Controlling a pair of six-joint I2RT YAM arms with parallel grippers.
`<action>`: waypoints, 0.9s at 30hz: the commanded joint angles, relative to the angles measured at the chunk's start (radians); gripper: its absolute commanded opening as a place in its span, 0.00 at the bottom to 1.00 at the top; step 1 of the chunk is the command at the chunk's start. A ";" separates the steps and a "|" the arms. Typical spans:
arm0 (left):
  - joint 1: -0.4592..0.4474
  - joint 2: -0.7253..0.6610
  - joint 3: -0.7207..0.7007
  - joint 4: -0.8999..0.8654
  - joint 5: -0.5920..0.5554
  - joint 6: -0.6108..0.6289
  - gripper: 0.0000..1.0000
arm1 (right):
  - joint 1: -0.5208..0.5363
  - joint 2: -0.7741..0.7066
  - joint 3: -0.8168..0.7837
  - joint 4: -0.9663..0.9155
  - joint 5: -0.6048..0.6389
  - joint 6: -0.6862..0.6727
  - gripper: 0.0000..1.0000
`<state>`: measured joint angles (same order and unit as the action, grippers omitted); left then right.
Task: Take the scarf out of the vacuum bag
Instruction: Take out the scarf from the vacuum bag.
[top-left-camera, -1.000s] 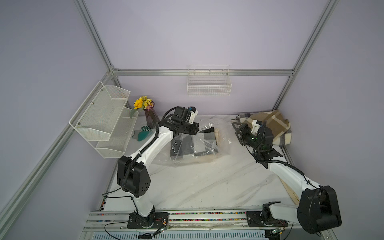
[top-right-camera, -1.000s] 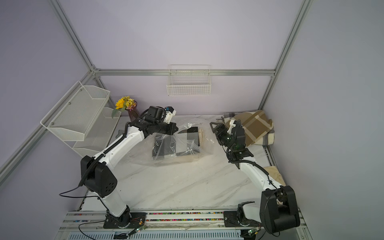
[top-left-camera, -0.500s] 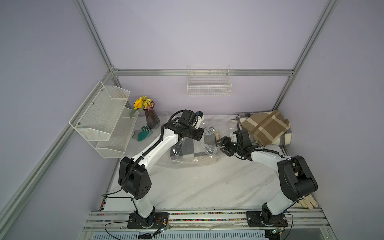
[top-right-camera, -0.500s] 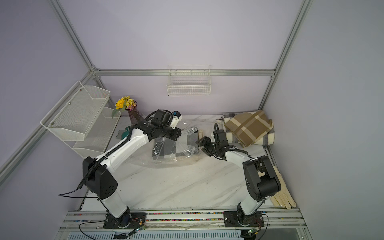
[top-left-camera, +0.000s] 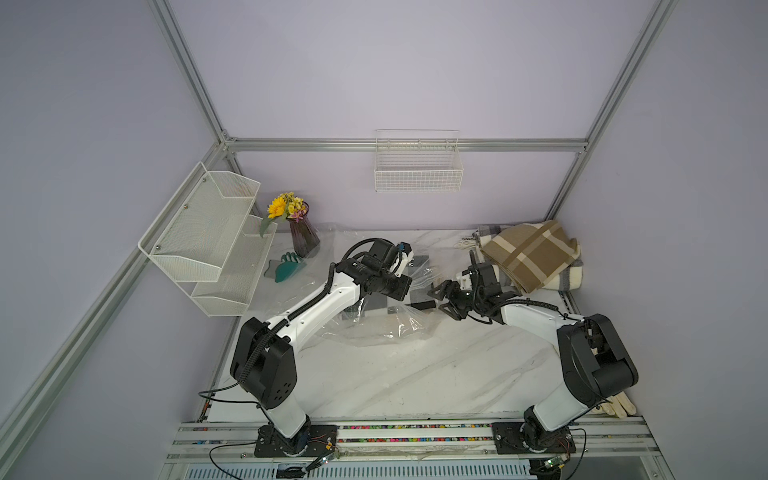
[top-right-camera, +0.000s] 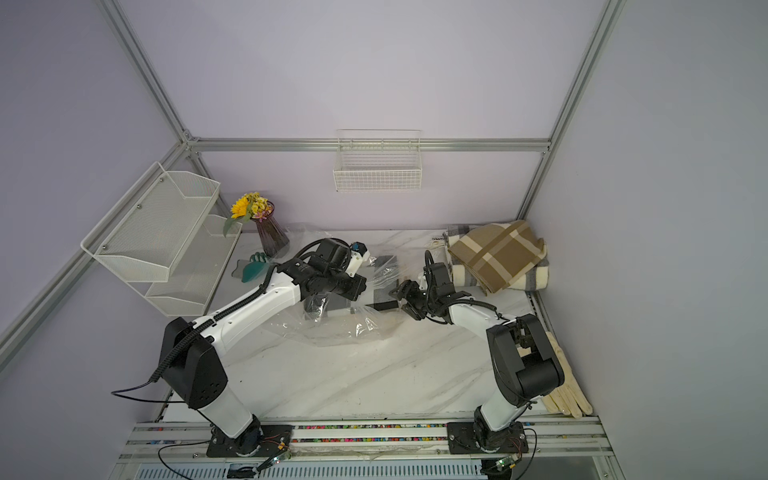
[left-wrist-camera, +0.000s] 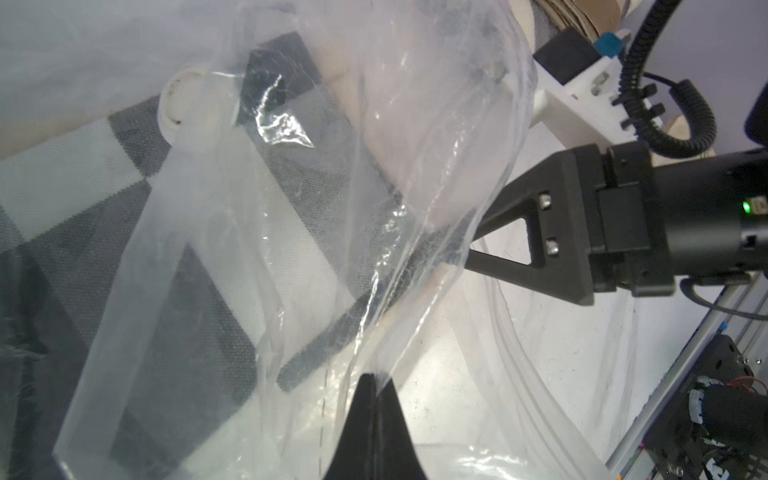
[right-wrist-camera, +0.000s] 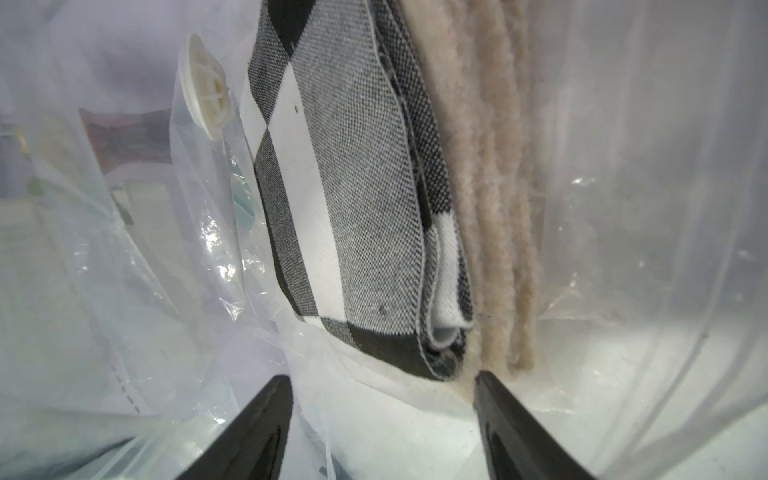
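Film from the upper face of the vacuum bag (left-wrist-camera: 415, 124) was pinched in the left gripper (left-wrist-camera: 376, 386), whose fingers were closed tight on it. Judging by the raised, taut plastic, that hold served to keep the bag's mouth gaping. The scarf (right-wrist-camera: 345, 187), checked black, grey and white, lay folded inside the bag, with a beige fleecy layer (right-wrist-camera: 494, 208) against it. The right gripper (right-wrist-camera: 382, 376) stood just inside the bag's mouth with its fingers spread, one on each side of the scarf's folded end, seemingly lined up to close on it. Whether either finger touched cloth could not be told. Nor was it clear if the beige layer belonged to the scarf. In both top views the left arm (top-left-camera: 324, 299) covered much of the bag, and how far inside it the scarf reached was hidden.
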<state>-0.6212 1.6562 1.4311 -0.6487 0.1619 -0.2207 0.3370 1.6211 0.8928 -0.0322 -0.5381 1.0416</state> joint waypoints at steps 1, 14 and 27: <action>-0.023 -0.052 -0.056 0.096 0.026 -0.066 0.00 | 0.014 0.002 -0.034 0.101 -0.042 0.091 0.72; -0.035 -0.010 -0.041 0.098 0.035 -0.057 0.00 | 0.030 0.082 -0.043 0.252 -0.081 0.213 0.68; -0.034 -0.035 -0.033 0.084 -0.001 -0.028 0.00 | 0.033 0.186 -0.066 0.374 -0.035 0.285 0.62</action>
<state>-0.6552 1.6440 1.3632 -0.5640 0.1738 -0.2695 0.3618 1.7931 0.8257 0.3000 -0.6071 1.2972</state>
